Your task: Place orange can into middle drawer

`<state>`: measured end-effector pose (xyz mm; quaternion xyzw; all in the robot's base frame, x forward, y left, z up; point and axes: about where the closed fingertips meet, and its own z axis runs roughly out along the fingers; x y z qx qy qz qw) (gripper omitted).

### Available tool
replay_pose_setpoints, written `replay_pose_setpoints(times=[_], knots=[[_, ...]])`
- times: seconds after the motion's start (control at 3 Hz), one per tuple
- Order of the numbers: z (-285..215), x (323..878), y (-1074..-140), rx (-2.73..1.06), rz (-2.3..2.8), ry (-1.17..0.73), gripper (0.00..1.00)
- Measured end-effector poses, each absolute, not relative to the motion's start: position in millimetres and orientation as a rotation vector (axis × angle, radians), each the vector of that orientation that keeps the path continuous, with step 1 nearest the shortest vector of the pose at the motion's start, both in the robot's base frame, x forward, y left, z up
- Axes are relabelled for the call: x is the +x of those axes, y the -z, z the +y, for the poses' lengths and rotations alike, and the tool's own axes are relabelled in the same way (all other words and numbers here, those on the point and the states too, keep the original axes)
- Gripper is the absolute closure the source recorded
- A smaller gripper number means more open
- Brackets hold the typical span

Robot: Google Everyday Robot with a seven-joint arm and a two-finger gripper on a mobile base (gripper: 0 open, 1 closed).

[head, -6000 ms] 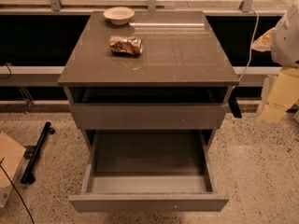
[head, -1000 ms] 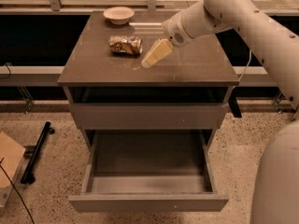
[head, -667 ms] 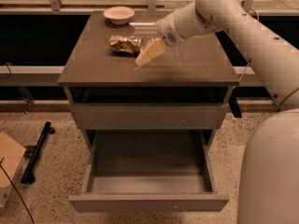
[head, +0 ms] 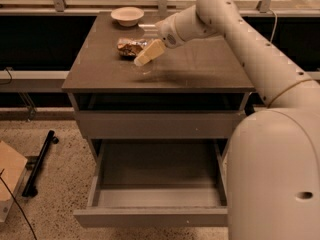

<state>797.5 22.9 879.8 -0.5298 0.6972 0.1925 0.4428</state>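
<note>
The orange can lies on its side on the grey cabinet top, toward the back left; it is crinkled and shiny gold-brown. My gripper reaches in from the right and hovers just to the right of the can, its cream fingers pointing down-left at the can's near end. The middle drawer stands pulled out below, with a bare flat floor. The closed drawer front is above it.
A shallow white bowl sits at the back of the cabinet top, behind the can. My arm's large white body fills the lower right. A black bar and a cardboard piece lie on the speckled floor at left.
The arm swung in from the far right to over the cabinet top. In the last second the gripper has moved left, closer to the can. The can has not moved.
</note>
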Motion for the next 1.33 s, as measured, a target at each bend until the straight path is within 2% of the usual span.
replay_pose_setpoints(times=[0.67, 1.0, 1.33], knots=[[51.7, 827.4, -862.6, -1.299, 1.728, -0.55, 0.0], [60.8, 835.1, -854.0, -1.295, 1.738, -0.582, 0.16], [65.2, 837.7, -850.0, -1.295, 1.738, -0.595, 0.39]])
